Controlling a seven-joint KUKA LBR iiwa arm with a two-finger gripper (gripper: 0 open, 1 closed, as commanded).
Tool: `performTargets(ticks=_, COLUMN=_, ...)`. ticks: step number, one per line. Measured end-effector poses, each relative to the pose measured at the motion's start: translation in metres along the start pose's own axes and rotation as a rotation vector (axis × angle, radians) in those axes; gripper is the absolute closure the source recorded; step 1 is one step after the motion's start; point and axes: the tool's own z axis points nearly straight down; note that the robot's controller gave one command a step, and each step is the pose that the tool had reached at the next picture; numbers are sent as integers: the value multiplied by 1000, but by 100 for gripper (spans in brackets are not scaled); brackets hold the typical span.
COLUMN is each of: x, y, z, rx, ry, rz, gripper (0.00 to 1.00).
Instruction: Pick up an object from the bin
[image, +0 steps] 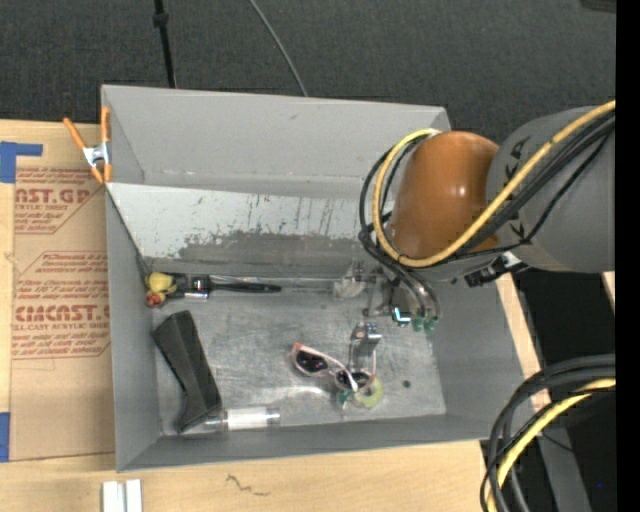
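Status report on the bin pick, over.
Gripper low over right half of bin. Pink sunglasses lie next to it on the floor. Yellow-green ring crowds them; black wedge sits far left.

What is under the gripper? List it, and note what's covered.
Pink-framed sunglasses and a small greenish ring lie on the bin floor beside the gripper. The floor directly beneath it is covered by the arm.
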Motion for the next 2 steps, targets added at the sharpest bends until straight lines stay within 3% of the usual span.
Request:
performTargets(ticks=1, x=-2, y=0, z=-4, rx=0, ry=-8, rz=0, gripper=0)
performTargets(ticks=2, x=4, y=-24, z=40, rx=0, ry=-17, rz=-191, gripper=0)
